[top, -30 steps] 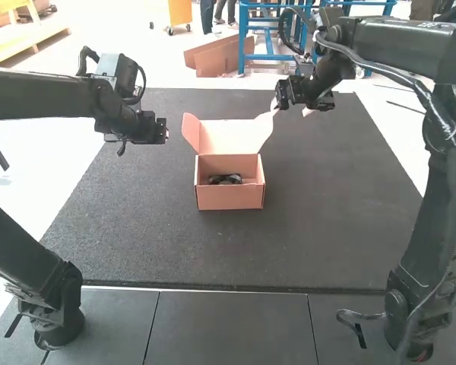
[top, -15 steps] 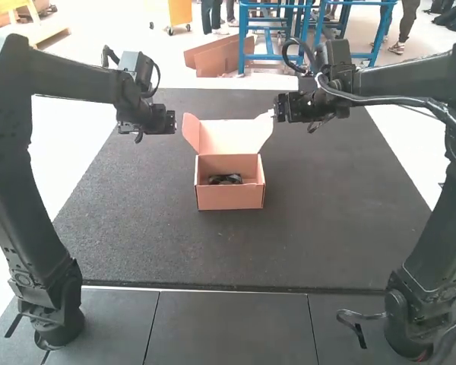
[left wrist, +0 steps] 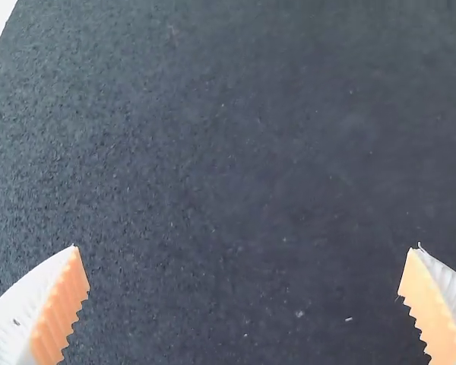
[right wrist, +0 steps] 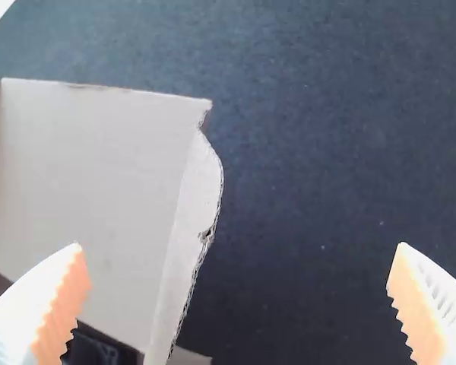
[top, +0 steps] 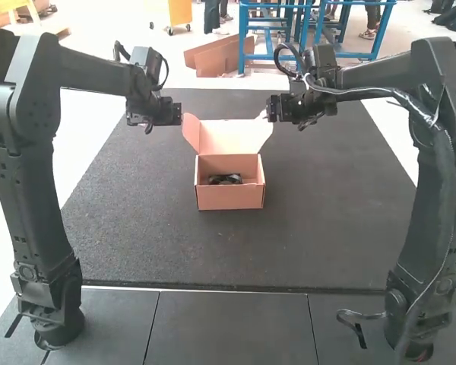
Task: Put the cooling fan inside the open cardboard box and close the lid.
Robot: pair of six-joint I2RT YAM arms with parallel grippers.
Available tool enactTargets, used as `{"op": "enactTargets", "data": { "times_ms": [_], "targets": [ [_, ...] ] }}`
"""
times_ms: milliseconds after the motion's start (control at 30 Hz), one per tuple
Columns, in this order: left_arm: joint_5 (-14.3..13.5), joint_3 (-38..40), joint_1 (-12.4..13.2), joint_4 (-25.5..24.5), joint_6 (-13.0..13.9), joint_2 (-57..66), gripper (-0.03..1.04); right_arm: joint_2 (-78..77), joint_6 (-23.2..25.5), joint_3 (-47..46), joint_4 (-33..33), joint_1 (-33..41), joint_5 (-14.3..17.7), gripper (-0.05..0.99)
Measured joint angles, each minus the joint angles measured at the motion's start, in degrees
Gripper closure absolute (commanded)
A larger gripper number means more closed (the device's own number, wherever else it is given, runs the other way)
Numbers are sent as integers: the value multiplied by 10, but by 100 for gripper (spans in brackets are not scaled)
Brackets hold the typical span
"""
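Closing step in hand: cooling fan [top: 226, 179] already sits in the cardboard box [top: 229, 196], frame centre, w/ lid [top: 228, 137] upright. Left gripper [top: 169, 120] & right gripper [top: 273, 109] flank the lid's top corners, fingers spread wide, holding nothing. Next probably needs an even push fwd & down.

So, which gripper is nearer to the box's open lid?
Right. The right gripper hangs over the right edge of the lid; the left gripper is off its left edge, above the mat.
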Motion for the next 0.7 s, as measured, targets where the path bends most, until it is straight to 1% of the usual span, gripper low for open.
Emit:
{"op": "enactTargets", "data": {
  "times_ms": [67,133,267,333,467,600,700],
  "targets": [
    [-1,7,-1,2,0,0,4,6,2,8,-3,-1,-4,4],
    [-2,11,-5,3,0,0,4,9,4,12,-3,-2,-5,7],
    [-2,12,-21,3,0,0,4,10,10,12,-4,-2,-12,14],
    [-2,12,-32,2,0,0,4,10,14,13,-12,-2,-16,14],
    [-2,12,-49,2,0,0,4,10,16,22,-33,-2,-29,24],
    [-2,12,-53,0,0,0,4,10,18,26,-35,-2,-42,40],
    [-2,12,-53,-4,0,0,4,10,20,26,-36,-2,-48,41]
  ]
}}
